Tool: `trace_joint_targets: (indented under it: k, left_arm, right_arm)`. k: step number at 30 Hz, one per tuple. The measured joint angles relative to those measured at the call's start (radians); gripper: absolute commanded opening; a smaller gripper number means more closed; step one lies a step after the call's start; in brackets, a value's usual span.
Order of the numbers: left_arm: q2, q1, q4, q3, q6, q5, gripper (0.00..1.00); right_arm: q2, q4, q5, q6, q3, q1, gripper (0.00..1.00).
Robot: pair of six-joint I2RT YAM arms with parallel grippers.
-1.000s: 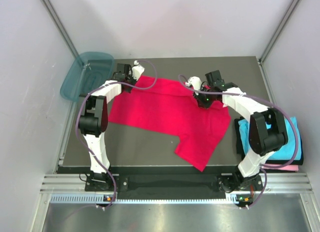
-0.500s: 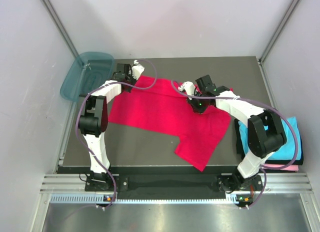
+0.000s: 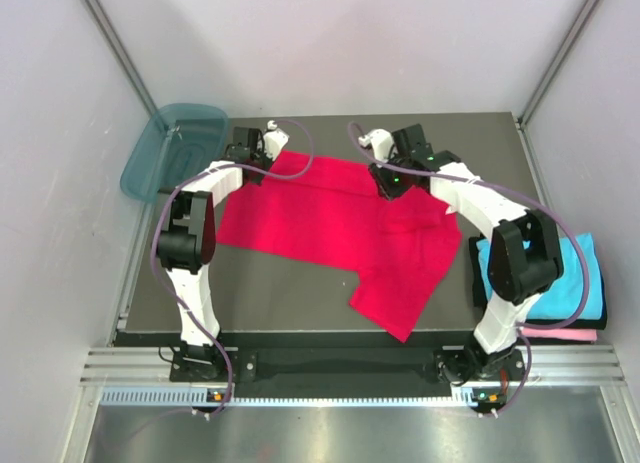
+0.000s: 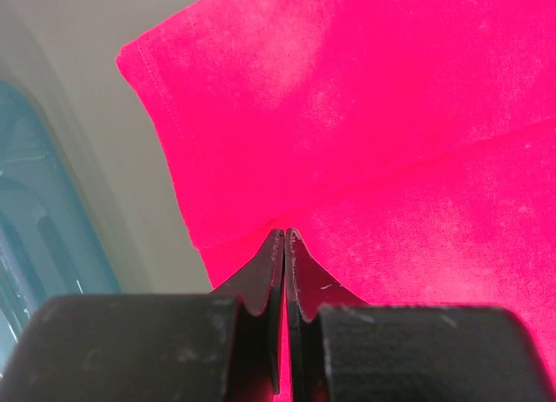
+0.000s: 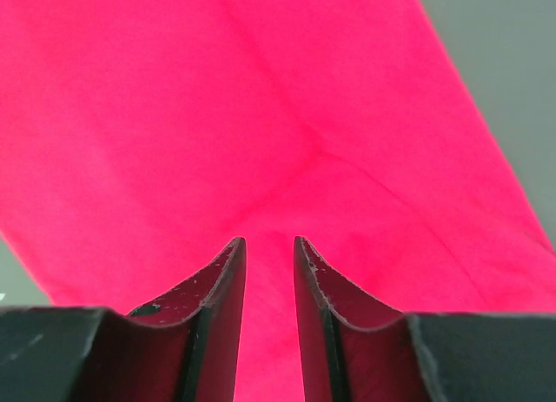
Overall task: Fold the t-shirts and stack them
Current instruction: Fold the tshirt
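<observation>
Crimson t-shirt (image 3: 320,221), teal tub (image 3: 160,158)

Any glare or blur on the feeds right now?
Top view: sharp, evenly lit, no glare. Left wrist: shirt oversaturated with a pale washed patch, tub blurred at the edge. Right wrist: creases faint in saturated red, fingers fairly crisp.

1. Red t-shirt (image 3: 320,223) lies spread on the dark table (image 3: 280,293), centre of frame. One flap reaches down toward lower centre.
2. Left gripper (image 3: 250,165) sits at the shirt's upper-left corner. Teal tub (image 3: 170,153) is just to its left, overhanging the table's upper-left corner.
3. Right gripper (image 3: 390,185) is over the shirt's upper edge, right of centre.
4. Cyan t-shirt (image 3: 585,283) lies folded at the right edge of the frame, on top of a pink t-shirt (image 3: 565,334). A pink strip and black cloth show beneath.
5. Jaw state of either gripper is unreadable from this height.
</observation>
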Motion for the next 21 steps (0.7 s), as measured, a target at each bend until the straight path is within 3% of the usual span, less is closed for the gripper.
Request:
trace_joint_targets:
  k: [8, 11, 14, 17, 21]
  left_arm:
    - [-0.011, 0.000, 0.000, 0.000, 0.000, 0.000, 0.04]
    - [-0.011, 0.000, -0.037, 0.011, 0.000, 0.031, 0.08]
    - [-0.011, 0.002, -0.142, 0.059, -0.023, 0.155, 0.29]
    - [0.013, -0.010, -0.286, 0.175, -0.159, 0.360, 0.35]
    - [0.031, -0.068, -0.219, 0.185, -0.507, 0.612, 0.36]
  right_arm:
    - [-0.016, -0.112, -0.082, -0.033, -0.077, -0.308, 0.33]
    - [-0.022, -0.168, -0.127, -0.039, -0.103, -0.370, 0.34]
    - [-0.032, -0.203, -0.166, -0.037, -0.126, -0.402, 0.34]
    - [-0.033, -0.218, -0.198, -0.036, -0.127, -0.422, 0.35]
    - [-0.033, -0.222, -0.219, -0.036, -0.126, -0.455, 0.35]
